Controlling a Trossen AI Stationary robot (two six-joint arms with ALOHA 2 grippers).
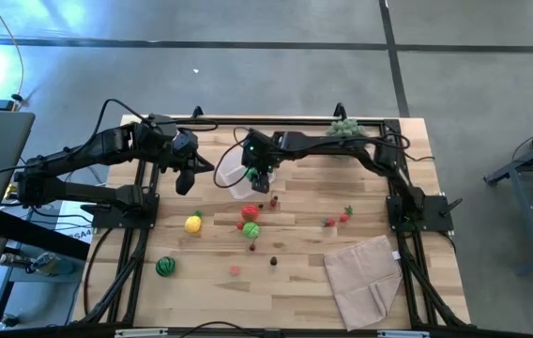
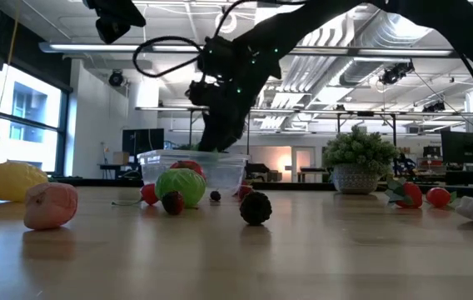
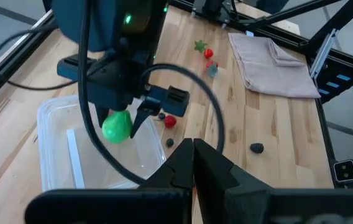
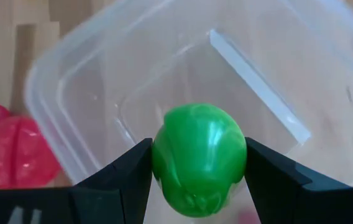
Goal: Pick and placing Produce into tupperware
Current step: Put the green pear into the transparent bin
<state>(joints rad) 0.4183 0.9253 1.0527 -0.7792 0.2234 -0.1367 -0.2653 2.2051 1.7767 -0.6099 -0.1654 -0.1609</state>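
Now right gripper [image 4: 199,163] w/ 1 green fruit [image 4: 199,158] over 1 tub [image 4: 89,81].

A glossy plain green round [image 4: 199,159] sits between black fingers [image 4: 122,177] over the clear, colourless tupperware [image 4: 89,93]. On the pale wood table [image 1: 295,272] lie a yellow fruit [image 1: 193,223], a dark-striped green melon ball [image 1: 165,267] and a red tomato [image 1: 250,213]. The folded cloth [image 1: 365,277] on the right is beige.
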